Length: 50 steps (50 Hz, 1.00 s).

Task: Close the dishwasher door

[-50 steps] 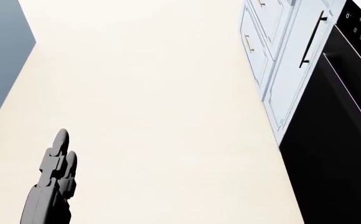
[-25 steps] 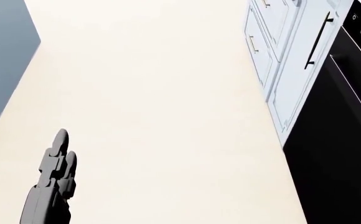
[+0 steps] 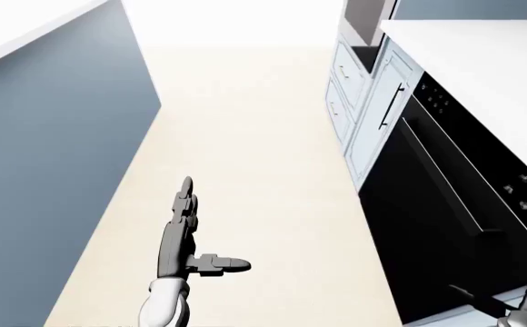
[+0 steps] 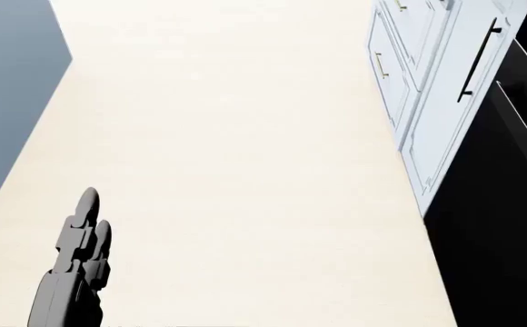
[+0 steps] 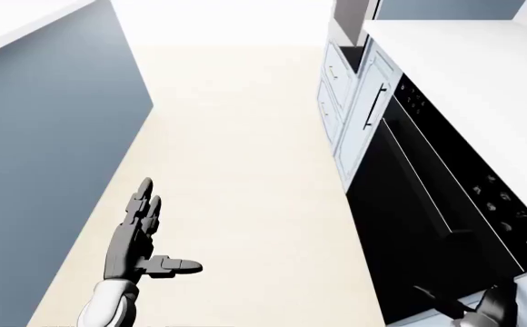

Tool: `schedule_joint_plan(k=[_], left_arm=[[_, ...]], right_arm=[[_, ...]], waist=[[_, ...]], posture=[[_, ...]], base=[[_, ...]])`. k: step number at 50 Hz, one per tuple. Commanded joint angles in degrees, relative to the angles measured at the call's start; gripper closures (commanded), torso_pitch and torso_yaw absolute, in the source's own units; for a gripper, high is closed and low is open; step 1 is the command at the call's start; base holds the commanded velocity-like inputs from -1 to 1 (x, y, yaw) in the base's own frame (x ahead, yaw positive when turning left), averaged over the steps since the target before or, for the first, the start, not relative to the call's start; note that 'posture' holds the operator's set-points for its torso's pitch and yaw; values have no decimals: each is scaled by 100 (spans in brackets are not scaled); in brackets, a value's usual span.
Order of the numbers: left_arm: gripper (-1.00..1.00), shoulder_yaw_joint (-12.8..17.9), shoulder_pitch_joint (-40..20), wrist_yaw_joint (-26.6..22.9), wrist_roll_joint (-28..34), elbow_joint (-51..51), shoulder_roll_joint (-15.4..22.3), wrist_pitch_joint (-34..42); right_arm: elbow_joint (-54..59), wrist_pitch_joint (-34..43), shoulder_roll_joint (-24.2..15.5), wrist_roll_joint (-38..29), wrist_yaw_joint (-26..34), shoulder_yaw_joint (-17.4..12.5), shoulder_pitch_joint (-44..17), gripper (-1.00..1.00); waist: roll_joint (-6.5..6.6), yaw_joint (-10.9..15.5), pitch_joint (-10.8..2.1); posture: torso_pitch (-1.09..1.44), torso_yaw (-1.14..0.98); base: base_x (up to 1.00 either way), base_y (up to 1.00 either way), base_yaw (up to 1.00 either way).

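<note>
Cream floor [image 3: 245,136] runs between a blue wall [image 3: 54,150] and pale cabinets [image 3: 359,102].
Left hand [image 3: 186,235] hangs spread, thumb out; right hand [image 5: 482,310] barely shows, state unclear; black appliance door [image 3: 427,204] stands right.

the floor [image 3: 245,136] reads as smooth, matt cream, without grain or seams. left of the floor, the island wall [image 3: 54,150] is flat matt slate blue under a plain white top. right of the floor, the cabinets [image 3: 359,116] look like pale blue painted panels with a soft sheen, one bearing a slim black bar handle [image 3: 390,106] and others small brass-looking pulls. next to them the dishwasher front [image 3: 445,211] is glossy black, glass-like. the left hand [image 3: 186,231] has dull dark grey, plastic-looking fingers and a smooth white wrist.
</note>
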Motion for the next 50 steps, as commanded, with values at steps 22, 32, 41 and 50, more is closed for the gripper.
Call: schedule_joint_plan(k=[22,32,41,50], left_arm=[[-100,14,-61,10,-35,-306,3,-139],[-100,90,-78,-15,-85,-361,21,-77],[-100,79,-89,-5,-62,-305,16,-114],[-100,62,-94,5,-43,-293,8,-118]], right_arm=[[-1053,273,-255,-202,-631,-333,117,-100],[-2497,1110,315,-883,-584,-504,285,-100],[-3473,2032,668,-1660,-475,-449,207,-100],[-4098,2654,873,-2151,-290,-491,180,-100]], waist=[[-101,-72,-92],[-88,-116,-91],[-109,-168,-93],[-127,-162,-90]], posture=[[0,0],[0,0],[0,0],[0,0]], base=[[0,0,0],[0,0,0],[0,0,0],[0,0,0]])
